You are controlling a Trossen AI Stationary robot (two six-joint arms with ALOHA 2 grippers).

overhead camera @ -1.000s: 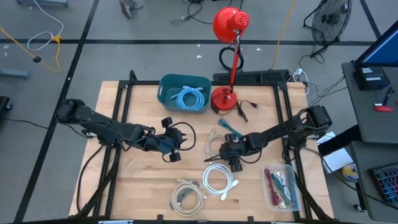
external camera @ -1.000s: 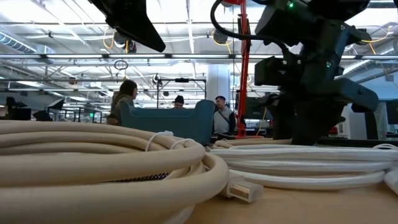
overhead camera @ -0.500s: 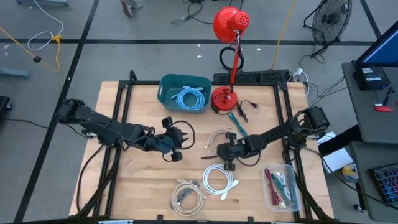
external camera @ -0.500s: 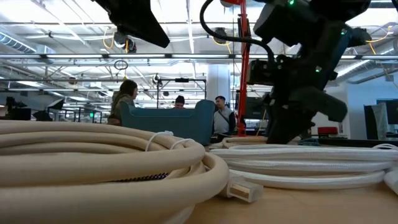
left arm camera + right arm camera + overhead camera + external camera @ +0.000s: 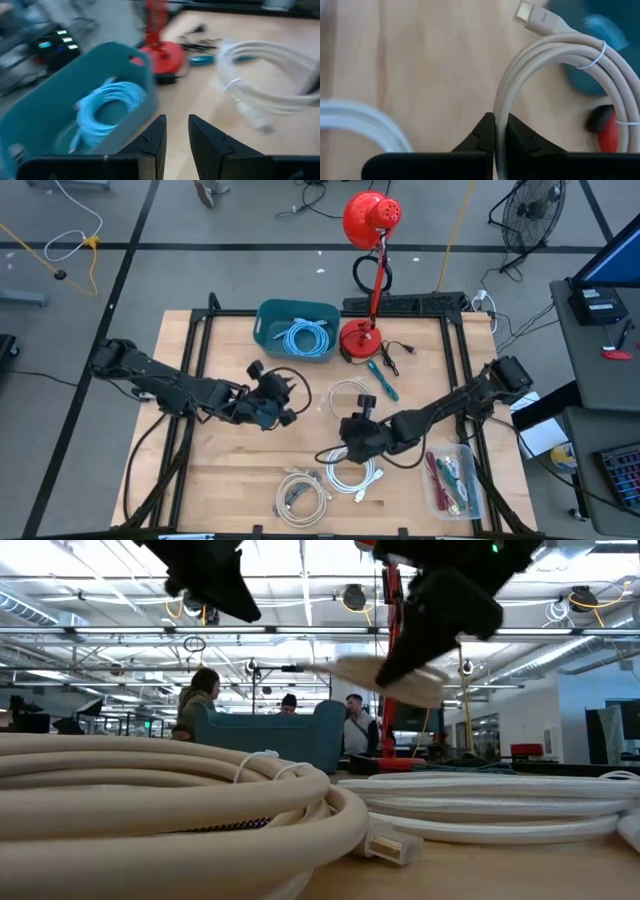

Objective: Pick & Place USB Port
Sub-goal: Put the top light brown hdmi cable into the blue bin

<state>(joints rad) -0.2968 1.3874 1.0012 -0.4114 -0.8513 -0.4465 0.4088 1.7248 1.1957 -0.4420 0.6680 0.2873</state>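
Right jaws [image 5: 495,131] pinching beige cable coil [image 5: 560,65], teal bin [image 5: 296,328], red lamp [image 5: 362,280], left jaws [image 5: 175,137] slightly parted

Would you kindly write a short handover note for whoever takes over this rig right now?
Right gripper: shut on a coiled beige USB cable, lifted off the table.
Left gripper: slightly open, empty, facing the teal plastic bin.
Done: a light blue coiled cable lies in the bin.
Left: bin the held cable; one white and one beige cable coil remain on the wooden table.
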